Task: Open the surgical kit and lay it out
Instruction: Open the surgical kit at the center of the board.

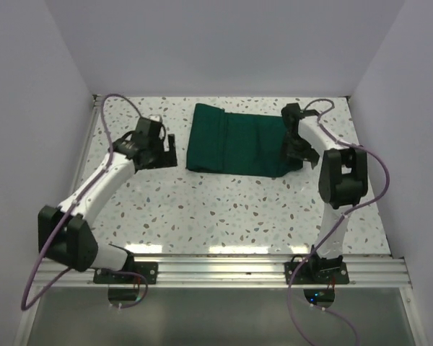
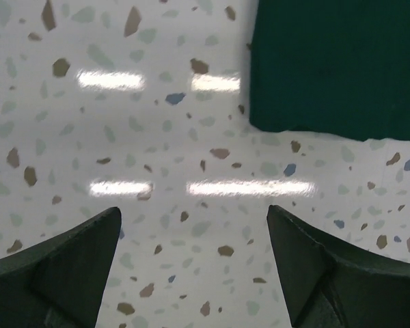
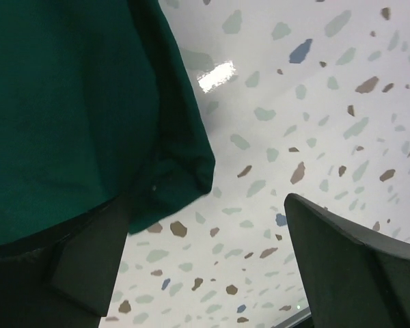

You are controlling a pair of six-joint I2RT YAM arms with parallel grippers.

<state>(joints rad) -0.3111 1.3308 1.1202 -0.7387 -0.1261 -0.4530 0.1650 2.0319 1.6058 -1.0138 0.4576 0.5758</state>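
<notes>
The surgical kit (image 1: 234, 140) is a folded dark green cloth bundle lying at the back middle of the table, and whatever it wraps is hidden. My left gripper (image 1: 167, 150) hovers open just left of the bundle. In the left wrist view the left gripper (image 2: 193, 210) has only speckled table between its fingers, and the cloth's corner (image 2: 335, 68) lies ahead to the right. My right gripper (image 1: 303, 153) is at the bundle's right edge. In the right wrist view the right gripper (image 3: 208, 212) is open, with a loose cloth corner (image 3: 171, 164) draped by its left finger (image 3: 89, 260).
The speckled white table (image 1: 224, 209) is boxed in by pale walls at the left, back and right. A metal rail (image 1: 224, 268) runs along the near edge by the arm bases. Purple cables loop off both arms.
</notes>
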